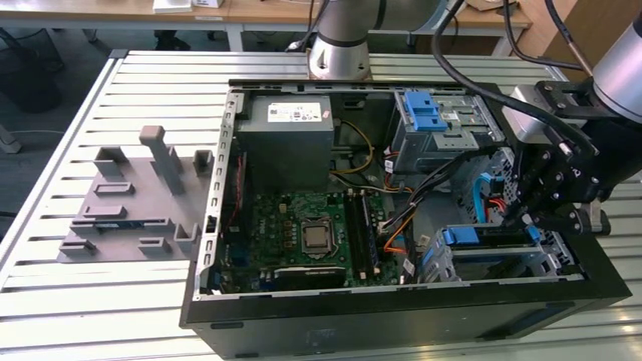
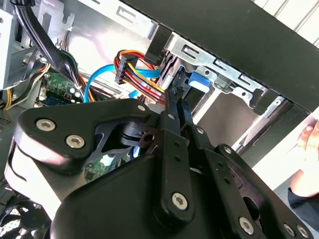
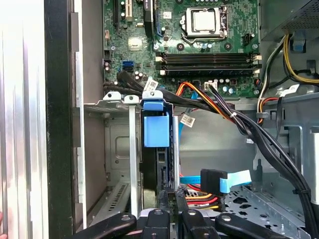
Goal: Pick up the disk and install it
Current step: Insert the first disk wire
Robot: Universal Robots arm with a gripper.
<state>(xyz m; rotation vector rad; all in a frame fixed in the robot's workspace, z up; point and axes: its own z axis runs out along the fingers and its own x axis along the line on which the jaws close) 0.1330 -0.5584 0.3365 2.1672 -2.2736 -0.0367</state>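
The disk (image 3: 158,149) stands on edge inside the metal drive cage (image 3: 117,149), with the blue carrier bracket (image 3: 157,130) over its top edge. In the exterior view the disk (image 1: 489,238) sits in the cage at the case's near right corner. My gripper (image 3: 169,201) is directly over the disk's end farthest from the motherboard, with its two fingers close together on either side of the narrow edge. In the second wrist view my gripper (image 2: 174,97) tapers to a point short of the blue bracket (image 2: 199,79). In the exterior view the gripper (image 1: 534,222) hangs over the cage's right end.
Bundled power cables (image 3: 234,117) and a blue data cable (image 3: 224,180) run beside the cage. The grey power supply (image 1: 291,131) and a second blue-latched bay (image 1: 428,113) sit at the case's back. A grey fixture (image 1: 131,203) lies on the table at the exterior view's left. A person's hand (image 2: 309,142) is near the case.
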